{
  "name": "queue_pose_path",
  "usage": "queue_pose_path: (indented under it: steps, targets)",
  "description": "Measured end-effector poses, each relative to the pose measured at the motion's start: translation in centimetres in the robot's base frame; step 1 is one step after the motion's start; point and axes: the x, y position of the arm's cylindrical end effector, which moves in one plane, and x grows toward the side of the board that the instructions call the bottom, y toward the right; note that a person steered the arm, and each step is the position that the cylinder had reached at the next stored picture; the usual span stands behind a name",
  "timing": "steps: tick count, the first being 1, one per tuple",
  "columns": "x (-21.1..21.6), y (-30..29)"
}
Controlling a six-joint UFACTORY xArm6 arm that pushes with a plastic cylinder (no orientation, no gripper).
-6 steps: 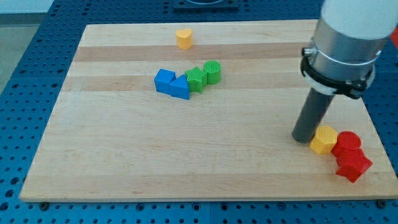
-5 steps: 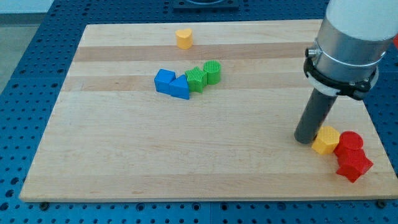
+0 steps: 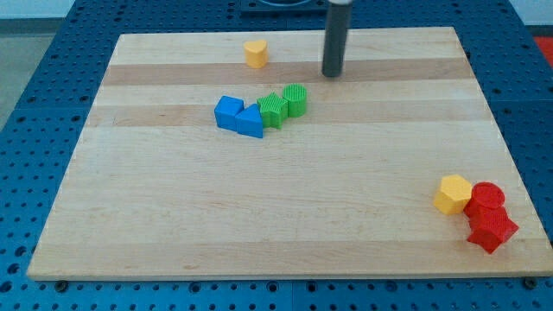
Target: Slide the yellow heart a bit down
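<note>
The yellow heart [image 3: 255, 53] sits near the view's top edge of the wooden board [image 3: 173, 216], left of centre. My tip [image 3: 333, 75] stands on the board to the heart's right and slightly lower, about 90 pixels away, not touching any block. The rod rises straight up out of the view's top.
Two blue blocks [image 3: 238, 116] touch two green blocks [image 3: 283, 105] in a row below the heart. A yellow hexagon-like block [image 3: 453, 193] touches two red blocks [image 3: 488, 216] at the view's bottom right. Blue perforated table [image 3: 34, 104] surrounds the board.
My tip has moved from beside the yellow block at the bottom right up and left to the board's top middle. No block has moved.
</note>
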Motion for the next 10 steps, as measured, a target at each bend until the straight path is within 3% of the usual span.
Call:
queue_pose_path:
  steps: [1, 2, 4, 6, 8, 9, 10]
  targets:
    - [-6.0, -3.1]
    - [-8.0, -5.7]
    - [-7.4, -14.1]
    - [-7.0, -13.2]
    - [-1.5, -9.7]
    - [-0.9, -9.5]
    - [-4.8, -9.8]
